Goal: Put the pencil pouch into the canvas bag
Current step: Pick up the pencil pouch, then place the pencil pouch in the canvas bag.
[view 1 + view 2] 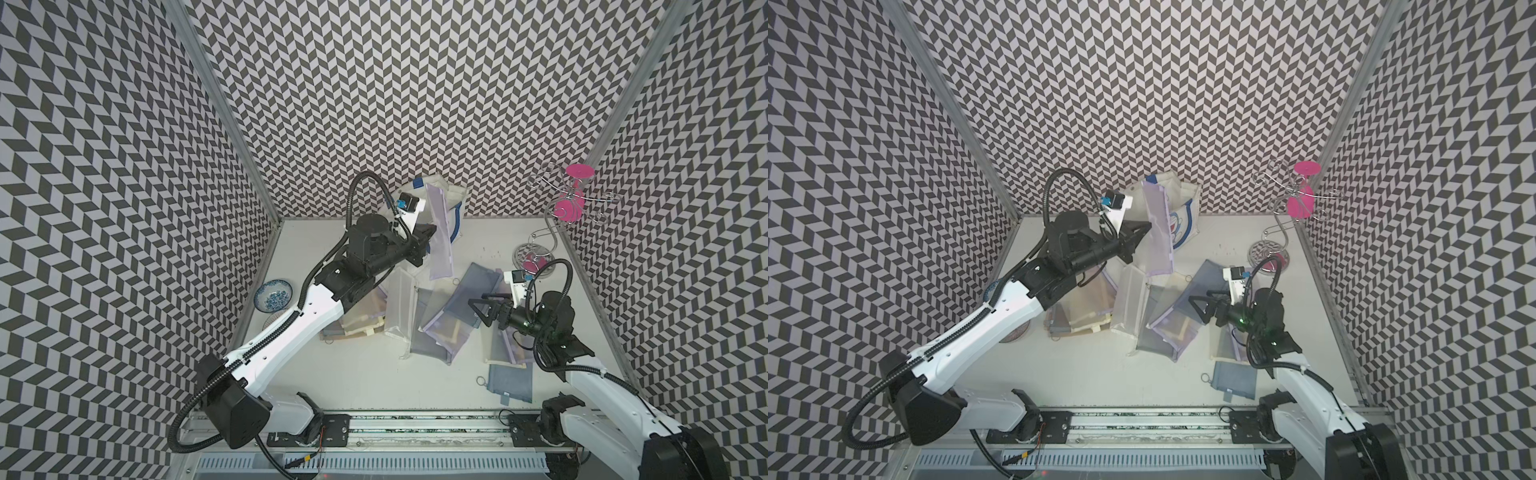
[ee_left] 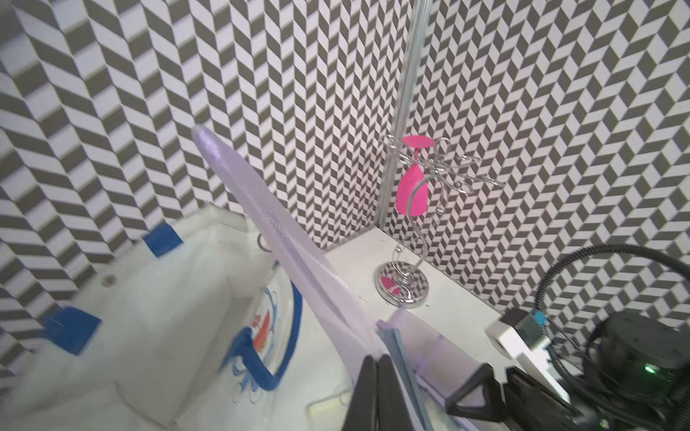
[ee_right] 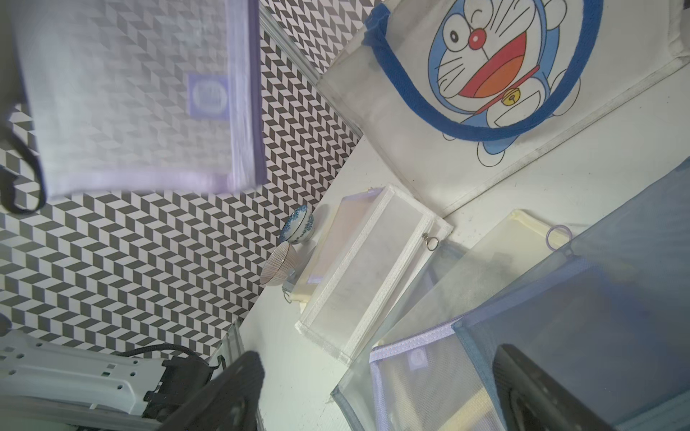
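Left gripper [image 1: 430, 231] clamped on edge of lilac mesh pencil pouch [image 1: 441, 245]. Pouch translucent, upright, just beyond fingertips, in front of canvas bag [image 1: 453, 193]; rim contact unclear. Right gripper [image 1: 478, 306] jaws apart above pouch pile [image 1: 436, 328], well apart from bag.

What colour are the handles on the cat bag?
Blue. The handles show best in the right wrist view.
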Controlling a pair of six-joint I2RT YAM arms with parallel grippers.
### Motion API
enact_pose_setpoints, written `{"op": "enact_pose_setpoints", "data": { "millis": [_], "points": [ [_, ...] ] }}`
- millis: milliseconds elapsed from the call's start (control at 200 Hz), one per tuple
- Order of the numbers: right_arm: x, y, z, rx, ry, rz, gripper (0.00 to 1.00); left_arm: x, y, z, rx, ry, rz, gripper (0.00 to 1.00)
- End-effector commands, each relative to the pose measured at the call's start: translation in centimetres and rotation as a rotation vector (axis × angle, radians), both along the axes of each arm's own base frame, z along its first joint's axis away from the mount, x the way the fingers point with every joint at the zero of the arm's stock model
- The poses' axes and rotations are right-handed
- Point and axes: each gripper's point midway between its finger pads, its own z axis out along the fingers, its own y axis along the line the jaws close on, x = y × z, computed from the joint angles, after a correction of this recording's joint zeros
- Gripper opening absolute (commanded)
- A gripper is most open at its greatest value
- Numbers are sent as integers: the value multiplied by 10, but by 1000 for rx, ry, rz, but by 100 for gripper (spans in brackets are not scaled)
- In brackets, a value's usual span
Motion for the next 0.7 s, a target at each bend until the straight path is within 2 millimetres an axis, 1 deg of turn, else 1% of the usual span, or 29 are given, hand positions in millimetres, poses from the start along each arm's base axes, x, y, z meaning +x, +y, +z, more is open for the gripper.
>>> {"op": "enact_pose_setpoints", "data": {
  "millis": [0, 80, 215, 255, 330, 441, 541, 626, 696],
  "points": [
    [3, 3, 27, -3, -102, 26, 97, 28, 10, 22, 73, -116, 41, 0],
    [2, 2, 29, -15, -111, 24, 97, 46, 7, 39, 109, -209, 68, 0],
    [0, -1, 36, -17, -140, 3, 97, 79, 3, 54, 177, -302, 131, 0],
    [0, -1, 38, -20, -148, 0, 97, 89, 2, 55, 199, -324, 148, 0],
    [-1, -1, 41, -26, -160, 2, 97, 107, -1, 51, 256, -361, 182, 0],
    [-4, -1, 44, -21, -170, 9, 97, 130, -2, 39, 330, -395, 210, 0],
    [-11, 0, 47, 8, -178, 23, 97, 152, 4, 32, 373, -418, 227, 0],
    [-13, 2, 46, 7, -178, 31, 97, 172, 12, 28, 422, -431, 257, 0],
    [-13, 2, 46, -3, -182, 35, 97, 183, 16, 27, 452, -455, 267, 0]
  ]
}}
